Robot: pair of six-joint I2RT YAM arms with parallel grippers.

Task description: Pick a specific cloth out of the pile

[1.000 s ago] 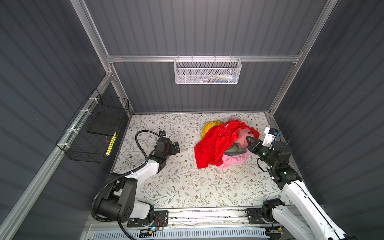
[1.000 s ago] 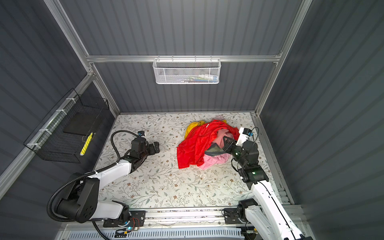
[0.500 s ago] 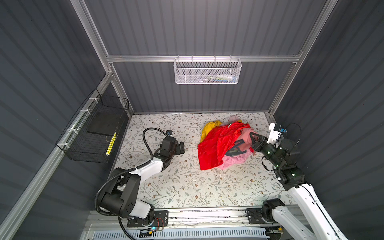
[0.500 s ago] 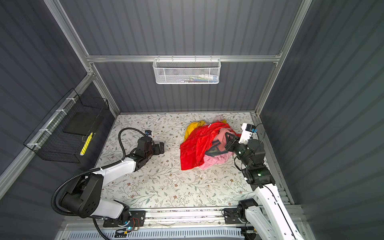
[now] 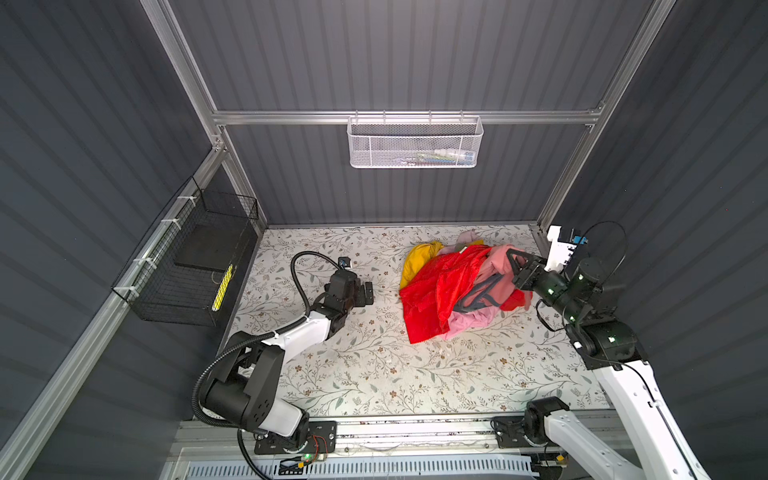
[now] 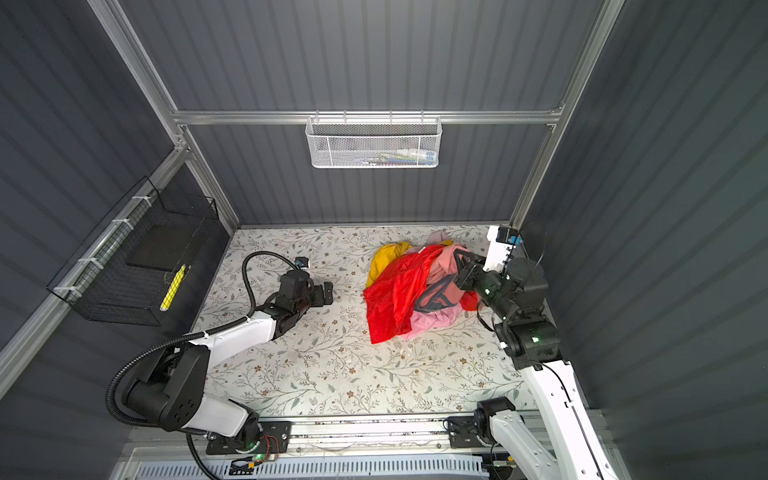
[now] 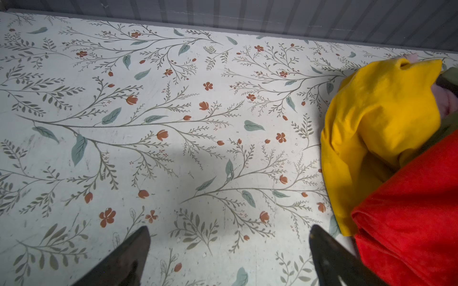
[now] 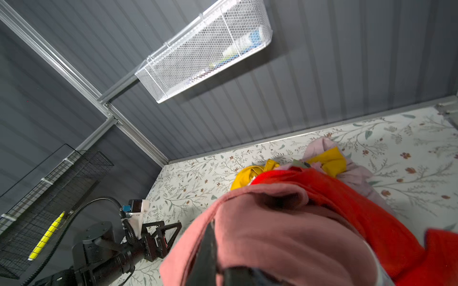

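Pull-out step: right gripper [image 5: 513,261] pinches the cloth [image 5: 498,266] atop the pile [image 5: 436,291], left gripper [image 5: 368,294] wide, empty; next probably needs drawing it clear.

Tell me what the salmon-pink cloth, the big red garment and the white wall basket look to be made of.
The salmon-pink cloth: soft matte knit, probably cotton jersey; it drapes in rounded folds. The red garment: fuzzy, velvety fabric, perhaps fleece or velour; faint sheen on the nap. The white basket: perforated metal mesh, painted white, likely steel.
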